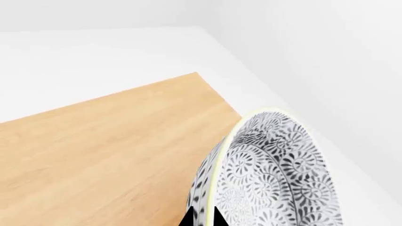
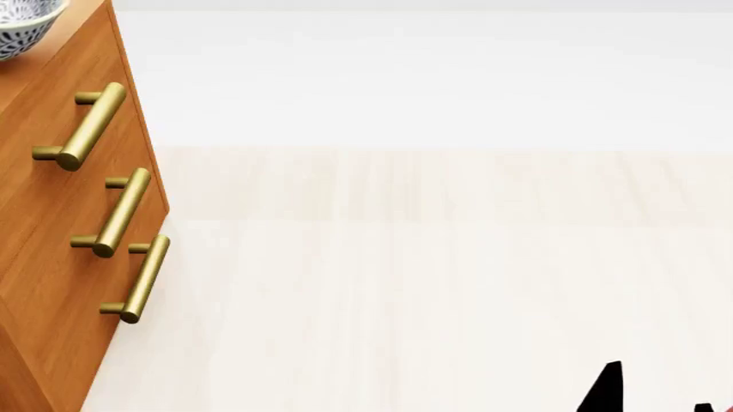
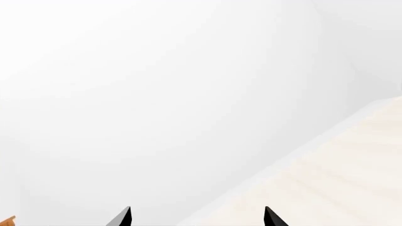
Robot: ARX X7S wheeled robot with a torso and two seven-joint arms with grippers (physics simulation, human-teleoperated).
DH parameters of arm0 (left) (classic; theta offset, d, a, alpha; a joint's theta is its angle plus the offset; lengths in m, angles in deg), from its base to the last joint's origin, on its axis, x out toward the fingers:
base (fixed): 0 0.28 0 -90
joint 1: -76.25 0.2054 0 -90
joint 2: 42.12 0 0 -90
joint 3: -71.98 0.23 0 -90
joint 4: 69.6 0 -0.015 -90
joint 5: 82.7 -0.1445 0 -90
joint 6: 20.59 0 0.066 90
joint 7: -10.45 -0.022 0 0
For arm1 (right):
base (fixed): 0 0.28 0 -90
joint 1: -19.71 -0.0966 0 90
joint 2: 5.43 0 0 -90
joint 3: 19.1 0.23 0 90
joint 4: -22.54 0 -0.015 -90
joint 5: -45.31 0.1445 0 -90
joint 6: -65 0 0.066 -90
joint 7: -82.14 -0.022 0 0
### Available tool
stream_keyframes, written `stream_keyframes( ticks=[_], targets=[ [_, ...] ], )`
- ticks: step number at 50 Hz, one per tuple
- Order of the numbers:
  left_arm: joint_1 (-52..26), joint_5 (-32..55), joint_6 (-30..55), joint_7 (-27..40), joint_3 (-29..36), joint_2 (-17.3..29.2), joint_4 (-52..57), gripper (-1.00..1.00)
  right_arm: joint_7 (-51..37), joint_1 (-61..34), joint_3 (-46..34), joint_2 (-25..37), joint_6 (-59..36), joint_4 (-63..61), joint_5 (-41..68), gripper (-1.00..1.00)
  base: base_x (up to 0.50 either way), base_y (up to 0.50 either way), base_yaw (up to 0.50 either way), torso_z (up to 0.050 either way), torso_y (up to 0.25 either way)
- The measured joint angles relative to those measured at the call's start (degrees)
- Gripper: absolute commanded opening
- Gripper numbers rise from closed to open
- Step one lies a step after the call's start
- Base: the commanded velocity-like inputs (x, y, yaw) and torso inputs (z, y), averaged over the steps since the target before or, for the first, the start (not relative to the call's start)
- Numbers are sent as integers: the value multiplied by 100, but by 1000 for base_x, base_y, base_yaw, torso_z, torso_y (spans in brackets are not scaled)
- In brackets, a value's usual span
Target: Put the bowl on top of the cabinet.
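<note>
The bowl [image 1: 276, 174], white with a dense grey-blue floral pattern and a thin yellowish rim, fills the near part of the left wrist view, tilted over the cabinet's flat wooden top [image 1: 107, 150]. My left gripper [image 1: 202, 219] is shut on the bowl's rim, one black fingertip on each side of the wall. In the head view the bowl [image 2: 16, 26] shows at the upper left corner over the orange-brown cabinet [image 2: 57, 215]; whether it touches the top is hidden. My right gripper [image 3: 197, 217] is open with nothing between its fingers.
Three brass bar handles [image 2: 120, 213] stick out from the cabinet front toward the pale wooden table [image 2: 435, 283]. A black fingertip [image 2: 603, 390] of the right arm and a sliver of red [image 2: 717, 407] show at the head view's lower right. White wall lies beyond.
</note>
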Motion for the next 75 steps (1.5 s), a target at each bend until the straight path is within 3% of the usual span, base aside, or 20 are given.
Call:
stream_keyframes(
  ticks=[11,12,39,62,75],
  targets=[
    [39,-34,6,-12,25,0,42,-100,5,-12,3,-9,-29,6,-4,100,0,0,0,0,1],
    [43,-38,8,-16,30,-2,51,100,5,-12,4,-9,-31,5,-5,100,0,0,0,0,0],
    [61,-98,54,-18,123,-31,277,100,19,2,23,-21,-61,-26,-18,100,0,0,0,0,0],
    [570,-27,2164,315,234,-536,3341,100,149,315,68,66,124,-344,19,100,0,0,0,0,0],
    [733,-52,3376,396,860,-709,4955,100,236,593,90,125,278,-605,-35,100,0,0,0,0,0]
  ],
)
